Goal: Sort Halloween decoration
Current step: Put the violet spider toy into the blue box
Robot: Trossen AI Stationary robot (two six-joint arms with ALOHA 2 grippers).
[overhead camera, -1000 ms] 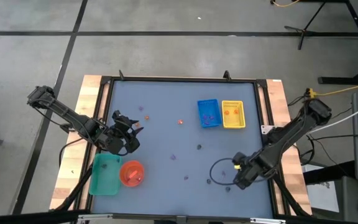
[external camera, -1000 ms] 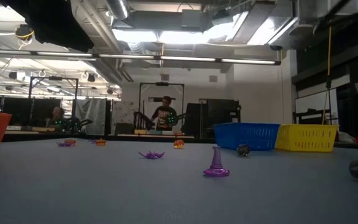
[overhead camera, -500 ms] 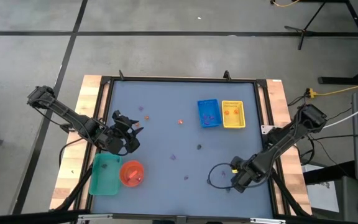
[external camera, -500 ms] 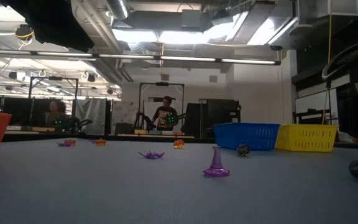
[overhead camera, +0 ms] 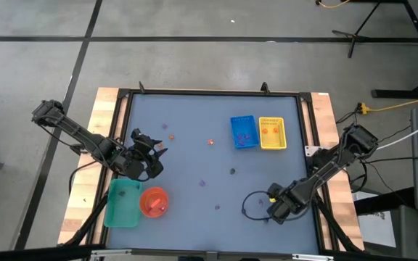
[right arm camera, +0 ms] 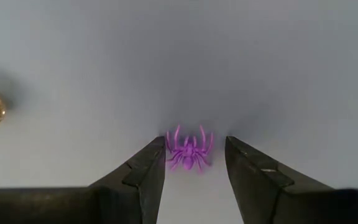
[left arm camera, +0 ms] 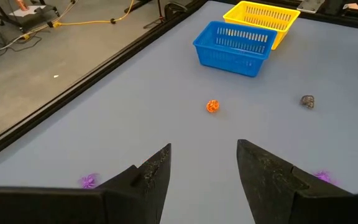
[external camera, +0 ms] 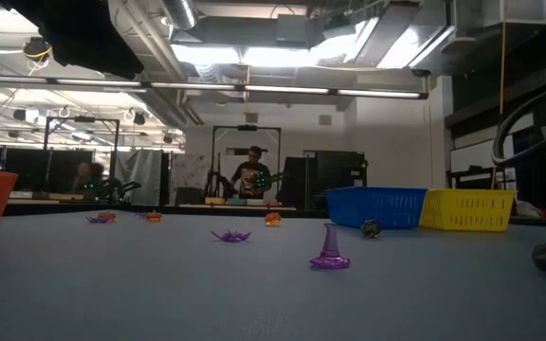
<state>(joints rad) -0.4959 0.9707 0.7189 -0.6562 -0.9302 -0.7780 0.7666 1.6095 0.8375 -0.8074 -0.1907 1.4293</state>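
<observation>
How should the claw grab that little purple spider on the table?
Best by its fat middle body, coming straight down from above. The purple spider lies flat, with thin legs spread all round. The right claw is already open with a finger on each side, so closing probably pinches the body.

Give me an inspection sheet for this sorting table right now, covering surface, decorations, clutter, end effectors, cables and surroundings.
Surface: grey-blue table, black frame, wooden side boards.
Job's things: purple spider between the right fingers; orange ball, grey piece and purple cone loose on the table; pieces already in blue tray and yellow tray.
Clutter: green tray and orange bowl near the left arm.
End effectors: right end effector open, low over the spider; left end effector open, waiting above the table.
Cables: black loop by the right arm; yellow cable on the floor.
Surroundings: person at a bench behind.
</observation>
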